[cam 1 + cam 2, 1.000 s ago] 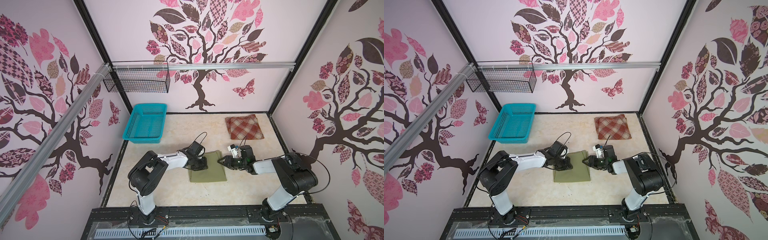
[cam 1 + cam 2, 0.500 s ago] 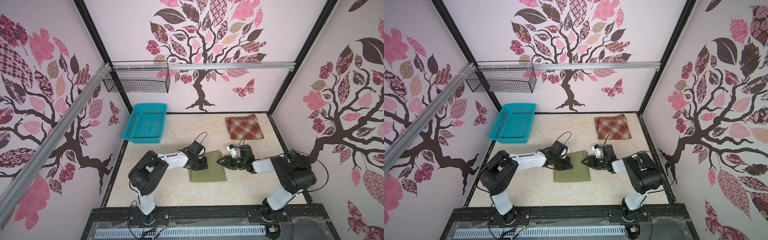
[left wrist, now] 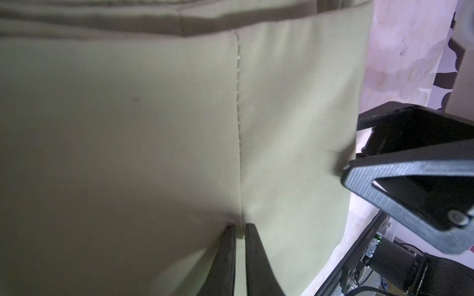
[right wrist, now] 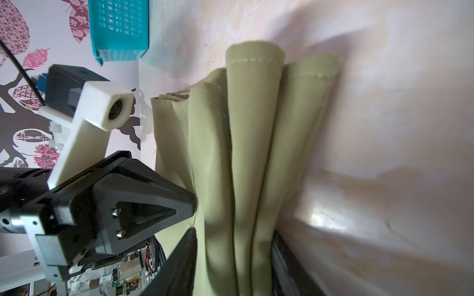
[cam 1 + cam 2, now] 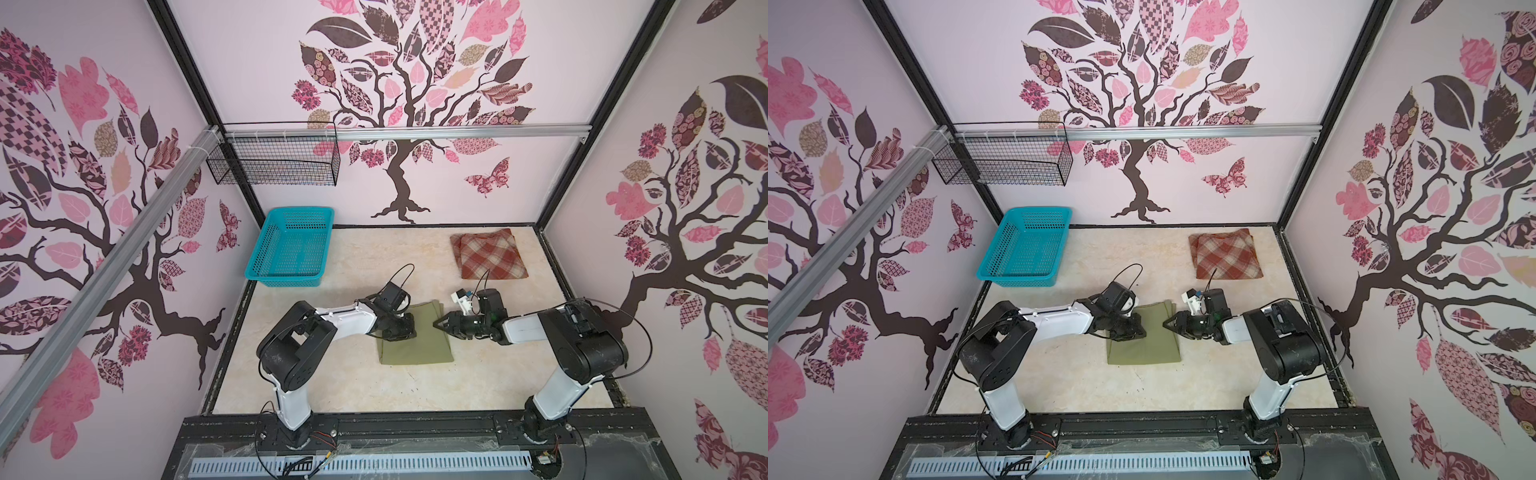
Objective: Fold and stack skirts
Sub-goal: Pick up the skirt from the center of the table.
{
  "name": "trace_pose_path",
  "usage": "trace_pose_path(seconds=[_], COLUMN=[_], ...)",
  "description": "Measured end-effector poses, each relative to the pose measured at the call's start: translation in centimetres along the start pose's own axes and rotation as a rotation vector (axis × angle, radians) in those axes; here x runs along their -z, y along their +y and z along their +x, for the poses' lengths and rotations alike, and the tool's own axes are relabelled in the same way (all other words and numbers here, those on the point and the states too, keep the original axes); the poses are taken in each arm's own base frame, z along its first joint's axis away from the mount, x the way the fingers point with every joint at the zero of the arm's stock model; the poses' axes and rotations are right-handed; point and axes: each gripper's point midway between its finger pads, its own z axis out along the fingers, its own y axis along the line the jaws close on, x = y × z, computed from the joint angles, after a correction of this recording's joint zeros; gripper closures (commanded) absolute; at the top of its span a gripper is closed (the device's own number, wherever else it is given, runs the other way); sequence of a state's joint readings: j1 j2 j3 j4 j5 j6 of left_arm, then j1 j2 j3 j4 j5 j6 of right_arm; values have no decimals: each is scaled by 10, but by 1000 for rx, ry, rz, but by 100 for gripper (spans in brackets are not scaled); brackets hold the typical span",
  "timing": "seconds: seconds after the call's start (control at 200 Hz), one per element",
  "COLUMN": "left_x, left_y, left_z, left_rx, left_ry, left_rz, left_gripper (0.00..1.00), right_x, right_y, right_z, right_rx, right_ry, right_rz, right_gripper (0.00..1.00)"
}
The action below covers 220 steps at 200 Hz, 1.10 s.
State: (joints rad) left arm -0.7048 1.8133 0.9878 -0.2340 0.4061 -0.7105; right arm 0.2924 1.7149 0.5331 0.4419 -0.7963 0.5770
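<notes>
The olive-green skirt [image 5: 419,345] [image 5: 1150,345] lies folded flat near the table's middle. My left gripper [image 5: 409,328] [image 3: 239,228] lies low over its left side, jaws nearly together and pinching the cloth at a seam. My right gripper [image 5: 438,324] [image 4: 233,235] reaches in from the right. Its fingers [image 4: 184,256] are closing on the stacked folds of the skirt's right edge [image 4: 246,153]. The rust-red and cream plaid skirt [image 5: 488,253] [image 5: 1225,253] sits folded at the back right, away from both grippers.
A turquoise plastic basket [image 5: 286,276] [image 5: 1017,280] stands at the back left of the table. A black wire basket [image 5: 274,162] hangs on the rail above it. Walls close the table in on three sides.
The right gripper's jaws have narrowed onto the olive-green skirt's right edge. Both arms have hardly moved, and the left gripper keeps its pinch.
</notes>
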Motion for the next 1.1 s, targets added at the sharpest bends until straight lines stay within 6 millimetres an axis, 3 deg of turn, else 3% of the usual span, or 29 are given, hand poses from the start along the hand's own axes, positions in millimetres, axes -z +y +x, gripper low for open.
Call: trace_pose_path(seconds=[0.075, 0.235, 0.45, 0.59, 0.795, 1.1], left_x=[0, 0, 5, 32, 86, 106], left_y=[0, 0, 0, -3, -9, -3], left_z=[0, 0, -5, -25, -55, -50], left_rx=[0, 0, 18, 45, 49, 35], left_ry=[0, -1, -16, -87, -233, -275], left_rz=[0, 0, 2, 29, 64, 21], left_gripper=[87, 88, 88, 88, 88, 88], right_x=[-1, -3, 0, 5, 11, 21], right_y=[0, -10, -12, -12, 1, 26], right_z=[0, 3, 3, -4, -35, -85], right_rx=[-3, -37, -69, -65, 10, 159], right_ry=[2, 7, 9, 10, -7, -35], right_rz=[-2, 30, 65, 137, 205, 281], right_gripper=[59, 100, 100, 100, 100, 100])
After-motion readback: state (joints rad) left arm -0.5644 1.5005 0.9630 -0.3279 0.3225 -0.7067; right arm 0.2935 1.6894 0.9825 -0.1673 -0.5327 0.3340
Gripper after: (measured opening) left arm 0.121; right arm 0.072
